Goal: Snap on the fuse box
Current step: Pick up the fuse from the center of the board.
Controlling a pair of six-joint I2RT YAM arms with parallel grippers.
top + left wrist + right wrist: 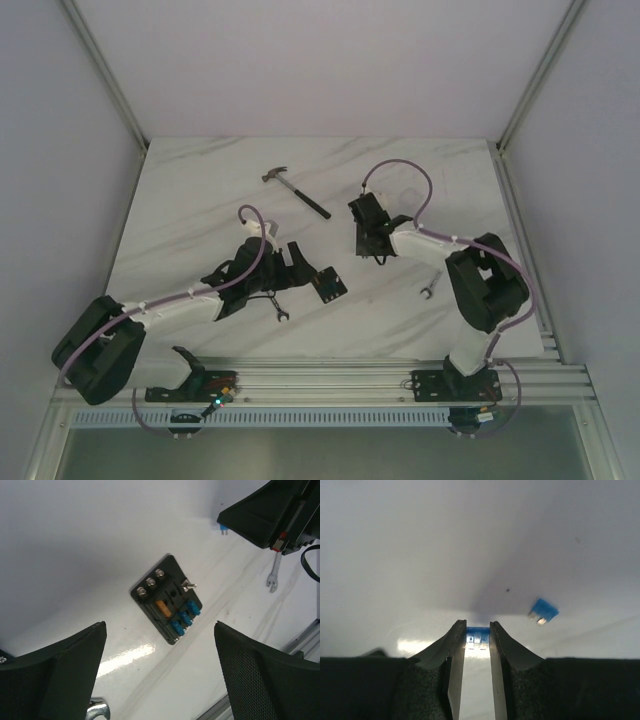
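The fuse box [167, 600] is a small black square block lying flat on the white marble table, with several blue fuses and one orange fuse in its slots and three screws along one edge. It also shows in the top view [330, 286]. My left gripper [160, 630] is wide open and empty, hovering just above and near the box; it also shows in the top view [300, 265]. My right gripper [478, 626] is shut on a small blue fuse [478, 634] low over the table, apart from the box and behind it in the top view [376, 252].
A second loose blue fuse [543, 610] lies on the table right of my right fingers. A hammer [295, 190] lies at the back. One small wrench [430, 285] lies right of the box, another [280, 312] by the left arm. Aluminium rail [330, 380] along the near edge.
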